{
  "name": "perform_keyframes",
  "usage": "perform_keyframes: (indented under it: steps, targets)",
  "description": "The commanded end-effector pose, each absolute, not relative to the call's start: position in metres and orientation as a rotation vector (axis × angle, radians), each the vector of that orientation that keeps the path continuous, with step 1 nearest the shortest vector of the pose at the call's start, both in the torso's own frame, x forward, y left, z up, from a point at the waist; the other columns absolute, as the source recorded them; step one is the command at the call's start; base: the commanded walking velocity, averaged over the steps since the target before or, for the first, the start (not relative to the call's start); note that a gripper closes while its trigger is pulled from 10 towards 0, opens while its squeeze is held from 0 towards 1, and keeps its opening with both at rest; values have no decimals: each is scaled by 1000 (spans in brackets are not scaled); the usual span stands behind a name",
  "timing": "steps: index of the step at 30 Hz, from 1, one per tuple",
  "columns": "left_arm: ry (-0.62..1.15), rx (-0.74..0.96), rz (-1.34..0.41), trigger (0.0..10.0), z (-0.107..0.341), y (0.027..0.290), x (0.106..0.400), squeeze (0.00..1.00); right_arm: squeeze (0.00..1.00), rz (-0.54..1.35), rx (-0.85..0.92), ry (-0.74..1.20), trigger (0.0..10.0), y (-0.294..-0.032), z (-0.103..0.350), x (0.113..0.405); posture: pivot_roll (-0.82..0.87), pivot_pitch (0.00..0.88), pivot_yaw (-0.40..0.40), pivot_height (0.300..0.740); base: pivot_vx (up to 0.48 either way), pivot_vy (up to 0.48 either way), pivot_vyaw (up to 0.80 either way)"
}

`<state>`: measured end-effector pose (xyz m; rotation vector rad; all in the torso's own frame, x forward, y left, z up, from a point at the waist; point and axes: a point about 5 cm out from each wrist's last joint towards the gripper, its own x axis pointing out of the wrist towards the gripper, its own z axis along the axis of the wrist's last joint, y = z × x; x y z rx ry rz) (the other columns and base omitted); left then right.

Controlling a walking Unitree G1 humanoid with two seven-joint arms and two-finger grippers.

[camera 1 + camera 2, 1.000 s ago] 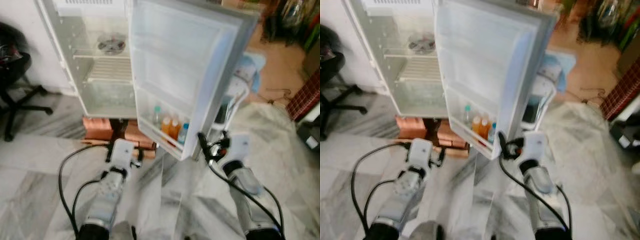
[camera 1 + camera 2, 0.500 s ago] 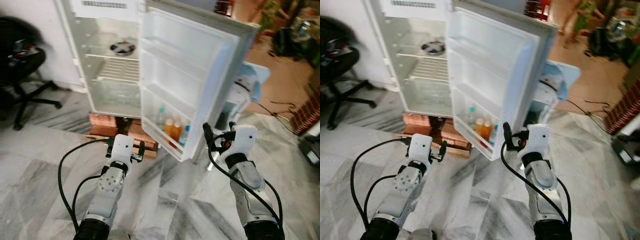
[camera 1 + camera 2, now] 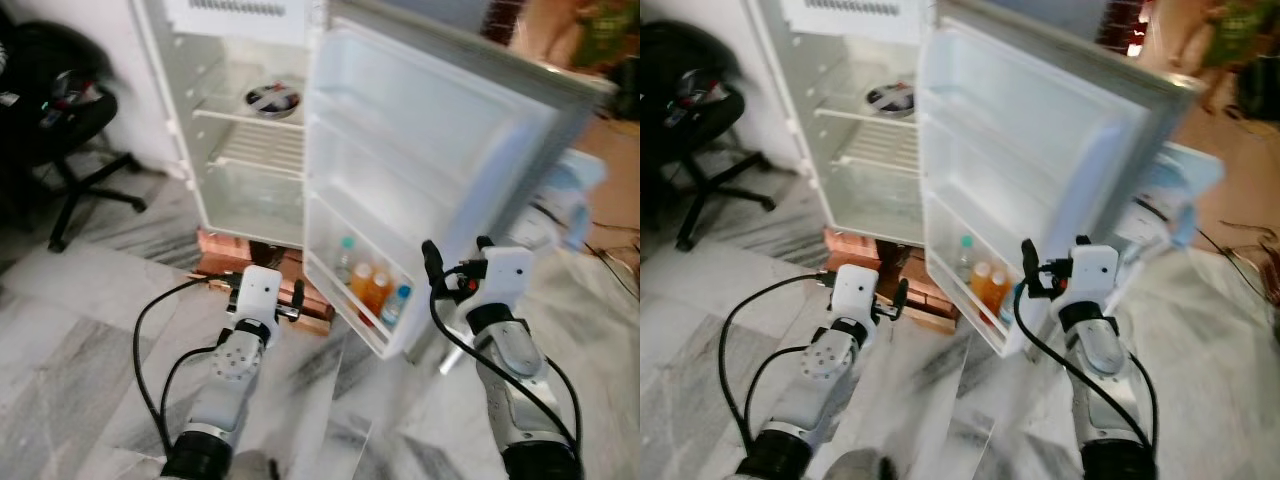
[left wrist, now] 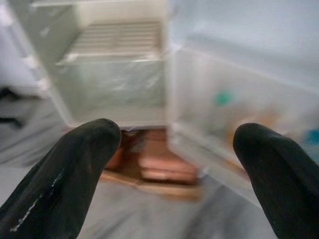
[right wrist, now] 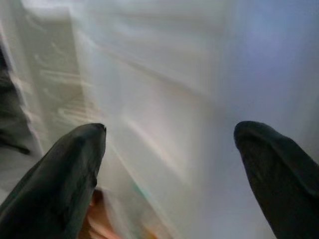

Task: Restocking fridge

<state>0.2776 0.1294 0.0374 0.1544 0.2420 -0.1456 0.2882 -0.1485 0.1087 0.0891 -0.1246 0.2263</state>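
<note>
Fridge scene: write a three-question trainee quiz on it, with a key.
1. True or false: the fridge door stands open.
2. Where are the bottles? A) wire shelf B) lowest door shelf C) floor
3. Fill in: both the left gripper and the right gripper have their jaws ____ and hold nothing.

Key: 1 true; 2 B; 3 open.

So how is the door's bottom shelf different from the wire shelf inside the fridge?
The door shelf is solid plastic and holds bottles, some orange; the wire shelf is a bare grid with nothing on it. The door shelf sits low on the open door; the wire shelf sits higher, in the cabinet. Both are pale.
</note>
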Motion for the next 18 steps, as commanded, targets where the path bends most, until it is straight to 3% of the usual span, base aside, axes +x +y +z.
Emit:
perform_keyframes:
  steps: [1,12,14,16,18]
  targets:
    - [225,132,-178,10000,41,115,279,0,0,222,94,-100,10000,-166,101,278,89,40,-38,740,0,0,0]
    - [297,143,-157,10000,27,123,268,0,0,437,233,52,10000,-170,80,257,93,47,-41,740,0,0,0]
    - [303,138,-163,10000,26,123,265,0,0,481,145,201,10000,-175,60,253,96,50,-39,740,0,0,0]
    - [319,149,-162,10000,24,124,264,0,0,440,97,219,10000,-182,56,256,103,51,-39,740,0,0,0]
    - [372,184,-157,10000,18,129,259,0,0,244,-24,255,10000,-208,52,273,108,53,-37,740,0,0,0]
